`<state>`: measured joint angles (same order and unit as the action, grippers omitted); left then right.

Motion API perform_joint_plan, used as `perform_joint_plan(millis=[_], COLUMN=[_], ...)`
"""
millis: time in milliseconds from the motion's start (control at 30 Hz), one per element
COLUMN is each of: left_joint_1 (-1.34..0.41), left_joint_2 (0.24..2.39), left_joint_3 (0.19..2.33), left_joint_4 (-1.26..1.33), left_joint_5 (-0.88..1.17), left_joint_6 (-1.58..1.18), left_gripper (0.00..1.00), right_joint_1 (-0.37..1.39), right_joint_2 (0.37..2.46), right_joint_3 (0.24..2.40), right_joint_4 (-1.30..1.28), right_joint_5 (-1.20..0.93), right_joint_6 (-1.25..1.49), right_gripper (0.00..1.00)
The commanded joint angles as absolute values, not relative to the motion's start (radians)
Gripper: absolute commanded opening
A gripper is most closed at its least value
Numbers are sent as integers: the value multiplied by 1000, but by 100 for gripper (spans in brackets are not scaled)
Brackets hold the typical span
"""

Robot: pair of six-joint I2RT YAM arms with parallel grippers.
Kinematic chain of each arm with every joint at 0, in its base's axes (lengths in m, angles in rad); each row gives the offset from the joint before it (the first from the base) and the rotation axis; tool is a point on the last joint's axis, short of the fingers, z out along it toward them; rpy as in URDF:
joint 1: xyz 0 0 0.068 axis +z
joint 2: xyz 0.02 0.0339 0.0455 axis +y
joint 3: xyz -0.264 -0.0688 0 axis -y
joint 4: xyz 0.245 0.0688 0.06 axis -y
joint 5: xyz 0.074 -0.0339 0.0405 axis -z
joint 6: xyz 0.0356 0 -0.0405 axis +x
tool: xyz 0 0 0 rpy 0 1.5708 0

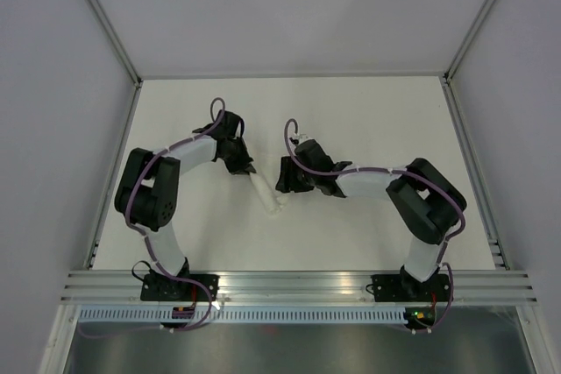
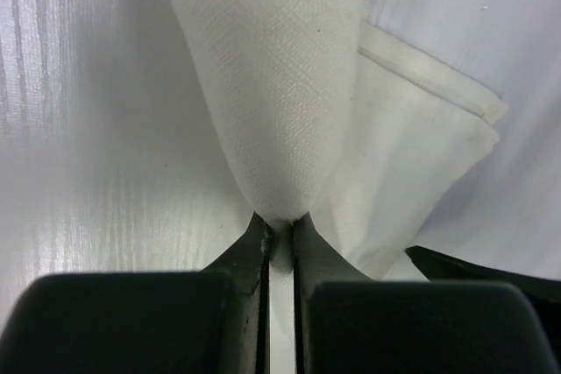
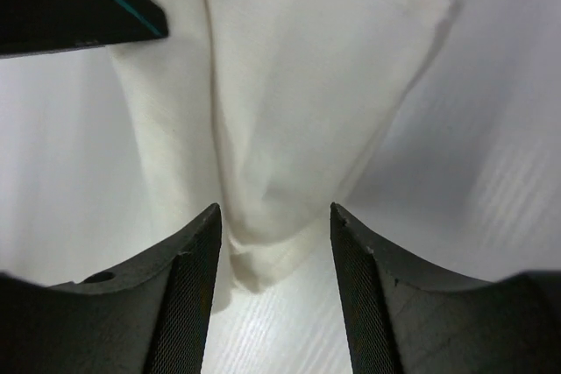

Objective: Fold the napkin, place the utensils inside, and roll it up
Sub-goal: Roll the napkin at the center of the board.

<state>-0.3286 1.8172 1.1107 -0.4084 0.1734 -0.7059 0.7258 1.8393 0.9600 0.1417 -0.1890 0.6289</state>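
The napkin is a short white roll lying slantwise between my two grippers. My left gripper is shut on the roll's upper end; in the left wrist view the jaws pinch the cloth. My right gripper is open at the lower end, its fingers either side of the napkin's tip without closing on it. A thin teal line runs along a dark wedge at the right wrist view's top left; I cannot tell if it is a utensil. No other utensil shows.
The white tabletop is bounded by aluminium rails at the left, right and near edge. Purple cables run along both arms. A hemmed napkin corner sticks out to the right of the roll.
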Motion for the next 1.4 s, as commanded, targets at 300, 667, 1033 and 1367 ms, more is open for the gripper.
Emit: perform_joint_plan(millis=[300, 667, 1033, 1367], left_joint_1=[-344, -396, -400, -403], left_joint_2=[1902, 1911, 1911, 1919], left_joint_3=[1224, 1243, 1249, 1249], left_joint_4=[-722, -770, -781, -781], left_joint_5=[74, 66, 60, 66], left_joint_6=[-612, -650, -657, -660], left_gripper=[2, 2, 2, 2], right_joint_1=[1074, 1250, 1272, 1276], right_joint_2=[1766, 2068, 2181, 2235], right_joint_3=[1150, 1428, 1542, 1608], right_joint_4=[-123, -306, -353, -367], right_joint_5=[503, 871, 977, 980], right_joint_6=[434, 416, 361, 342], right_gripper=[58, 60, 60, 51])
